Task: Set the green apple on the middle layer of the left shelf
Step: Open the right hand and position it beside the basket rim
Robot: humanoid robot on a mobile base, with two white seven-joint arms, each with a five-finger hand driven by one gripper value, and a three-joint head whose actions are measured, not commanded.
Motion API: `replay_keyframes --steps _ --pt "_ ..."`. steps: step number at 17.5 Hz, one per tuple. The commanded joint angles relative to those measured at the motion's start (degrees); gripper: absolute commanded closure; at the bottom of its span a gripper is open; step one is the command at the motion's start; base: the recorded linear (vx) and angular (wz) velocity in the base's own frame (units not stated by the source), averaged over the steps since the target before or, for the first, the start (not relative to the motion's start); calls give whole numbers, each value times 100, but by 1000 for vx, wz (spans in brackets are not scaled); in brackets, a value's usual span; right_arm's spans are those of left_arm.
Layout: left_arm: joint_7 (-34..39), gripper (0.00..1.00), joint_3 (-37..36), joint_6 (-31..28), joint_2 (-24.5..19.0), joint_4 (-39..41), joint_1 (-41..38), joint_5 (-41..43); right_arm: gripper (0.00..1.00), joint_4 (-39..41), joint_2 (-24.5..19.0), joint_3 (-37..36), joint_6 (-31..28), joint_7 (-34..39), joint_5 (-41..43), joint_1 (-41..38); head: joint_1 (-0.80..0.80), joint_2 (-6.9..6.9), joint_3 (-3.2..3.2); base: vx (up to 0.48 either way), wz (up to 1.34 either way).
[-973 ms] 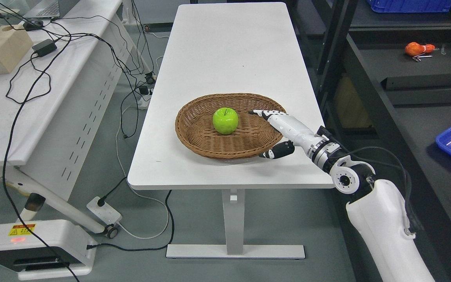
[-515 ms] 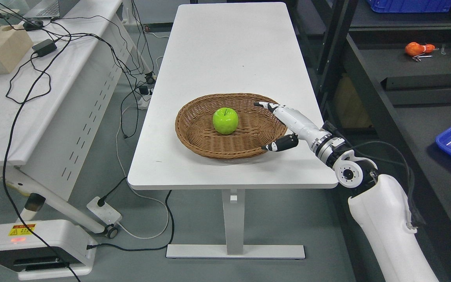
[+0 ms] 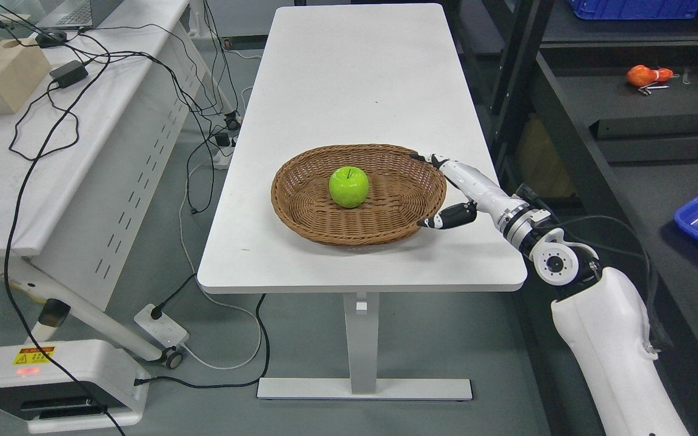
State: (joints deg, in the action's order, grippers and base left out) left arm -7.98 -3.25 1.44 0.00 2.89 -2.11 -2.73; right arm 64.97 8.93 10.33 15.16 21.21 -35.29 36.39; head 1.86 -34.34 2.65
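None of the task is done: the glossy green apple (image 3: 348, 186) sits untouched in the round brown wicker basket (image 3: 300, 209) while the right hand (image 3: 467, 192) hovers empty, fingers spread, at the basket's right rim.

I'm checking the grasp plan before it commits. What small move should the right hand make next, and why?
Probably draw back right, away from the basket and the green apple. The right hand is open at the basket's right edge, apart from the apple, which sits untouched in the middle.
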Motion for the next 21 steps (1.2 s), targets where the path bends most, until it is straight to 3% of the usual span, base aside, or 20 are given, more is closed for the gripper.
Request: replay_keyframes --steps 1,13,17,21 --pt "7 0 0 6 -100 1 0 0 2 -107 48 -286 -214 50 162 183 0 0 0 0 0" --pt "7 0 0 -3 -100 1 0 0 2 -90 83 -268 -312 67 180 80 0 0 0 11 -3" --pt "-2 0 0 -3 -100 1 0 0 2 41 346 -207 92 311 285 -175 0 0 0 37 -65" --pt "-2 0 0 -3 -100 1 0 0 2 130 303 -233 32 366 295 -98 0 0 0 23 -19"
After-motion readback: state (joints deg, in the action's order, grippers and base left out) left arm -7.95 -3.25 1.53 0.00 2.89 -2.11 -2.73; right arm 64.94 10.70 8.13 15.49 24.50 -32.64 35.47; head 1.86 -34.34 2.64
